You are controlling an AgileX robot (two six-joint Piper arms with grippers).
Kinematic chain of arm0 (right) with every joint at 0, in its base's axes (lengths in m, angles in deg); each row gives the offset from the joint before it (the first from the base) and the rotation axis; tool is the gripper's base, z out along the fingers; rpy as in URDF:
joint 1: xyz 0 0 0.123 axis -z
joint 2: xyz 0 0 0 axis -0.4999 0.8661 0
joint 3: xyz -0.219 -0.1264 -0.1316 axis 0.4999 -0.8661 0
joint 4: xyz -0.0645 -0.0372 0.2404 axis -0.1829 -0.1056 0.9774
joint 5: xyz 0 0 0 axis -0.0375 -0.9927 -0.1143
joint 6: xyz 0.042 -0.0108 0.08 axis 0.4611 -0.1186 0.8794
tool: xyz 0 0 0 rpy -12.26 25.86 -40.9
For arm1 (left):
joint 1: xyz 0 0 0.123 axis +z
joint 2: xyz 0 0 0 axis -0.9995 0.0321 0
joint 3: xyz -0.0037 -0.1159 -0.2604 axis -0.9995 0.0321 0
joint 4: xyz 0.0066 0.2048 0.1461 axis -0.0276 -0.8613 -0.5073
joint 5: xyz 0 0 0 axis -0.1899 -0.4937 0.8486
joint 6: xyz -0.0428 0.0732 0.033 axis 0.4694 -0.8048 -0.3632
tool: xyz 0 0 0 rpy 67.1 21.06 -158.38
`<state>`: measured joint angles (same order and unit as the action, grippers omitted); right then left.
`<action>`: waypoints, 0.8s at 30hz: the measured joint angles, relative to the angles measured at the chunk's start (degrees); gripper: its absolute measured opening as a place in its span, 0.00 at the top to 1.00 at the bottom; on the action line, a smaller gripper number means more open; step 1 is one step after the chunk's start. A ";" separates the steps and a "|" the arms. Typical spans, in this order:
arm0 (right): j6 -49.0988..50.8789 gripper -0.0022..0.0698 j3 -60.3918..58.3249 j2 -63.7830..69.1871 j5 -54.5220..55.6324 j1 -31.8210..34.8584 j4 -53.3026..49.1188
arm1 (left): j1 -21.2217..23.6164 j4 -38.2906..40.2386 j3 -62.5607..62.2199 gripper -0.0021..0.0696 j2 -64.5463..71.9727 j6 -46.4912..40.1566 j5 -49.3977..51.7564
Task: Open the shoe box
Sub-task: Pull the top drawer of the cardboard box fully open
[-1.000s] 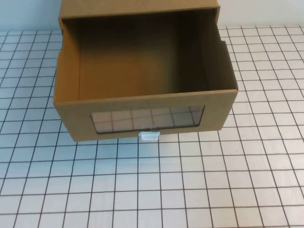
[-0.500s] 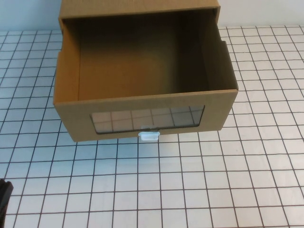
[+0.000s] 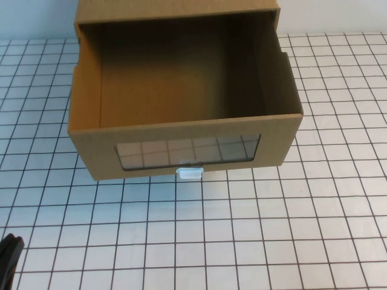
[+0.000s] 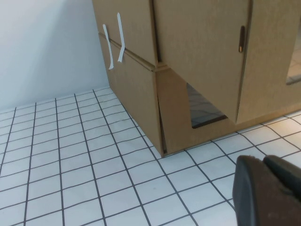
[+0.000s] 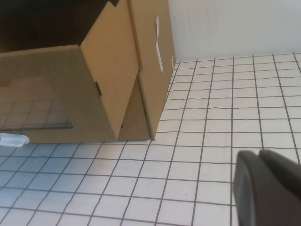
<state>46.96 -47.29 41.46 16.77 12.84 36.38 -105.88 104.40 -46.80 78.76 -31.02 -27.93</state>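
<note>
"What moved?"

"The left gripper (image 3: 8, 255). Its dark tip has come into the near left corner of the white tabletop with black grid lines (image 3: 254, 229). Earlier that corner was bare. The box has not moved."

"Where is the box?"

"The brown cardboard shoe box (image 3: 278, 142) sits in the middle of the tabletop, up against the far edge. It works like a drawer. The drawer part is pulled out toward the near edge, and you can see down inside it. It has nothing in it."

"Which way does it slide?"

"From the far edge to the near edge. That is its long way too. The front has a clear plastic window (image 3: 187, 151) and a small white pull tab (image 3: 189, 173), and both face the near edge."

"Is the left gripper holding anything?"

"No. Its fingers look pressed together on nothing. From there the box lies ahead toward the far edge and over to the right, well apart."

"And the right gripper (image 5: 261, 160)?"

"It is closed tight and holds nothing. It sits off the box's right side, also apart. I cannot tell which arm is nearer."

"So what is left?"

"I think nothing. The box looks open already."
</note>
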 joint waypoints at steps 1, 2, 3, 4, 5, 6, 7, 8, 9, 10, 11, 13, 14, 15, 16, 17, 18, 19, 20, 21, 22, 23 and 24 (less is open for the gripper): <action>0.00 0.99 0.00 0.00 0.00 0.00 0.00 | 0.00 0.00 0.00 0.97 0.00 0.00 0.00; 0.00 0.99 0.00 0.00 0.00 0.00 -0.49 | 0.00 0.00 0.00 0.97 0.00 0.00 0.00; 0.00 0.99 0.00 0.00 0.00 0.00 -1.64 | 0.00 0.00 0.00 0.97 0.00 0.00 0.00; 0.00 0.99 0.00 0.00 0.00 0.00 -3.10 | 0.00 0.00 0.00 0.97 0.00 0.00 0.00; 0.00 0.99 -0.05 0.00 0.16 0.00 -4.19 | 0.00 0.00 0.00 0.97 0.00 0.00 0.00; 0.00 0.99 -0.56 0.00 1.16 0.00 -5.48 | 0.00 0.00 0.00 0.97 0.00 0.00 0.00; 0.00 0.99 -1.42 0.00 2.84 0.32 -6.75 | 0.00 0.00 0.00 0.97 0.00 0.00 0.00; 0.00 0.99 -2.69 0.00 4.61 0.82 -7.70 | 0.00 0.00 0.00 0.97 0.00 0.00 0.00; 0.00 0.99 -4.26 -0.02 7.11 1.89 -8.50 | 0.00 0.00 0.00 0.97 0.00 0.00 0.00; 0.00 0.99 -6.13 -0.28 9.65 3.32 -8.92 | 0.00 0.00 0.00 0.97 0.00 0.00 0.00; 0.00 0.99 -7.78 -0.39 12.09 4.95 -9.17 | 0.00 0.00 0.00 0.97 0.00 0.00 0.00; 0.00 0.99 -12.06 -1.04 16.04 8.27 -9.40 | 0.00 0.00 0.00 0.97 0.00 0.00 0.00; 0.00 0.99 -13.62 -1.36 17.14 9.37 -9.41 | 0.00 0.00 0.00 0.97 0.00 0.00 0.00; 0.00 0.99 -15.06 -1.86 17.94 10.48 -9.41 | 0.00 0.00 0.00 0.97 0.00 0.00 0.00; 0.00 0.99 -15.78 -2.41 18.08 11.26 -9.50 | 0.00 0.00 0.00 0.97 0.00 0.00 0.00; 0.00 0.99 -15.94 -3.09 17.70 11.54 -9.50 | 0.00 0.00 0.00 0.97 0.00 0.00 0.00; 0.00 0.99 -15.94 -3.80 17.07 11.93 -9.50 | 0.00 0.00 0.00 0.97 0.00 0.00 0.00; 0.00 0.99 -15.94 -4.57 16.19 12.02 -9.50 | 0.00 0.00 0.00 0.97 0.00 0.00 0.00; 0.00 0.99 -15.94 -5.23 14.88 12.06 -9.50 | 0.00 0.00 0.00 0.97 0.00 0.00 0.00; 0.00 0.99 -15.94 -5.98 13.23 12.15 -9.50 | 0.00 0.00 0.00 0.97 0.00 0.00 0.00; 0.00 0.99 -15.94 -6.49 11.48 12.15 -9.50 | 0.00 0.00 0.00 0.97 0.00 0.00 0.00; 0.00 0.99 -15.94 -6.60 9.76 12.15 -9.50 | 0.00 0.00 0.00 0.97 0.00 0.00 0.03; 0.00 0.99 -15.94 -6.58 7.92 12.18 -9.50 | 0.00 0.00 0.00 0.97 0.00 0.00 0.03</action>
<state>46.96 -63.23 34.88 24.68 25.02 26.88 -105.88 104.40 -46.80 78.76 -31.02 -27.91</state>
